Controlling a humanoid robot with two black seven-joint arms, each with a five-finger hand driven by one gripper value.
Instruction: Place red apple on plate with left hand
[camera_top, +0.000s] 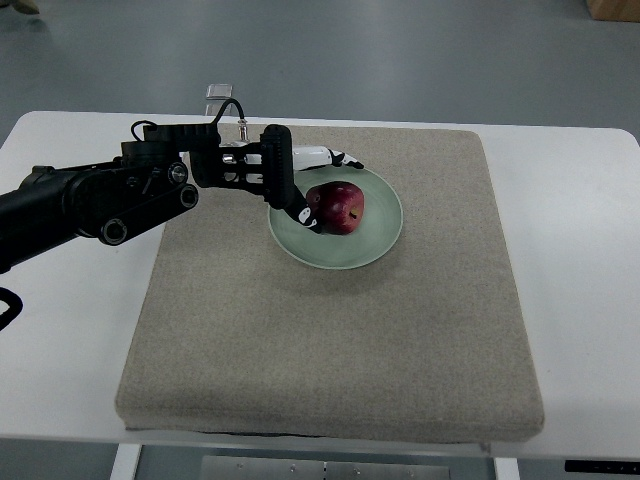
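Red apple (337, 206) resting inside plate (375, 240), roughly centred. Left hand (300, 185) at plate's left rim, fingers (303, 212) touching apple's left side; open, not grasping. Retreat path leftward.

one apple (338, 206), one plate (375, 245) (pale green), one mat (330, 340)

A white table (585, 300) fills most of the view, and everything else takes its place from it. A square beige mat (330, 340) lies flat across the table's middle, its weave coarse, its near edge close to the table's front edge. A small clear plastic piece (219, 92) sits at the table's far edge, just beyond the mat's far left corner. Grey floor (400, 50) shows beyond the table, with a tan box corner (612, 8) at the upper right.
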